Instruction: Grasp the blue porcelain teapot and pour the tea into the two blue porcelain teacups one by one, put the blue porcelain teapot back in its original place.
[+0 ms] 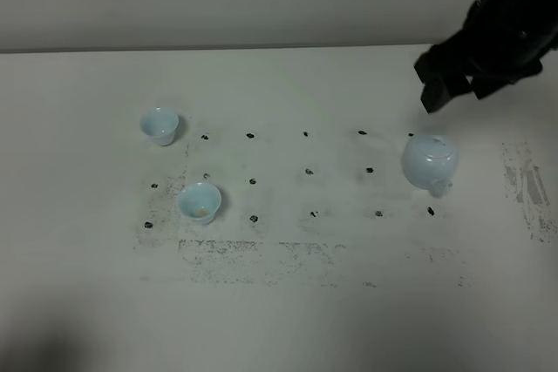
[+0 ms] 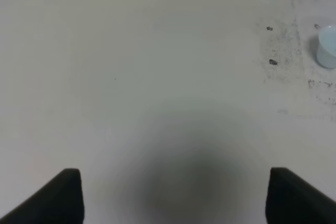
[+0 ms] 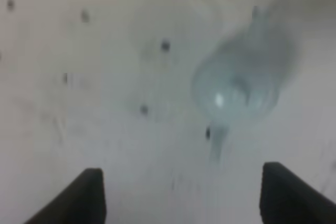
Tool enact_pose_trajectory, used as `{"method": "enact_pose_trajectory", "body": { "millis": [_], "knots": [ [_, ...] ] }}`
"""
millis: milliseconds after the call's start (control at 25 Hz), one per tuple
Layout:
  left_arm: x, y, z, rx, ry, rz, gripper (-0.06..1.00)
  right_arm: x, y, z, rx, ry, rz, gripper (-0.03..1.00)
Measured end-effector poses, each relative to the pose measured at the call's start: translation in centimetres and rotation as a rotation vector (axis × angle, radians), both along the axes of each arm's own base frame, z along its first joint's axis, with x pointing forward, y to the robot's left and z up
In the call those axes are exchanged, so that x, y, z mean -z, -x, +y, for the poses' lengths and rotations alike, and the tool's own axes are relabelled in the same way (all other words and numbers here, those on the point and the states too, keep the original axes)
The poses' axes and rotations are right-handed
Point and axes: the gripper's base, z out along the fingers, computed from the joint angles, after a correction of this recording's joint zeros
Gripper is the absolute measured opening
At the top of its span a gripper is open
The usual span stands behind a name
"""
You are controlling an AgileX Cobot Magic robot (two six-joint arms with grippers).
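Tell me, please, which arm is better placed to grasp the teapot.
The right: its open gripper hovers just behind the teapot, close in its wrist view. The left gripper is off over bare table, away from the teacups.

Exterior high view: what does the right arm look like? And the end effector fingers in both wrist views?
Right arm: matte black, blocky, with angular housings; no cables or markings can be made out. Right end effector and left end effector: each has two plain black wedge-shaped fingers with slanted inner edges, and no markings show.
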Motion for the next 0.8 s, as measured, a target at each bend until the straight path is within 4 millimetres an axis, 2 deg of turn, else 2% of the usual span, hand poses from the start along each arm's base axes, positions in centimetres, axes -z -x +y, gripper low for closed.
{"method": "enact_pose_trajectory", "body": {
  "millis": [80, 200, 280, 560, 680, 800],
  "knots": [
    [0.0, 0.0, 0.0, 0.0, 0.0, 0.0, 0.68, 0.2, 1.7, -0.3, -0.001, -0.002, 0.019, 0.59],
    [0.0, 0.0, 0.0, 0.0, 0.0, 0.0, 0.68, 0.8, 1.3, 0.1, 0.02, -0.049, -0.027, 0.59],
    [0.0, 0.0, 0.0, 0.0, 0.0, 0.0, 0.68, 1.6, -0.1, 0.7, 0.03, -0.095, -0.042, 0.59],
    [0.0, 0.0, 0.0, 0.0, 0.0, 0.0, 0.68, 5.3, -6.8, 2.4, 0.037, -0.134, -0.021, 0.59],
    [0.0, 0.0, 0.0, 0.0, 0.0, 0.0, 0.68, 7.0, -8.6, 2.9, 0.047, -0.15, -0.004, 0.59],
    [0.0, 0.0, 0.0, 0.0, 0.0, 0.0, 0.68, 9.0, -9.5, 3.2, 0.046, -0.151, 0.044, 0.59]
  ]
}}
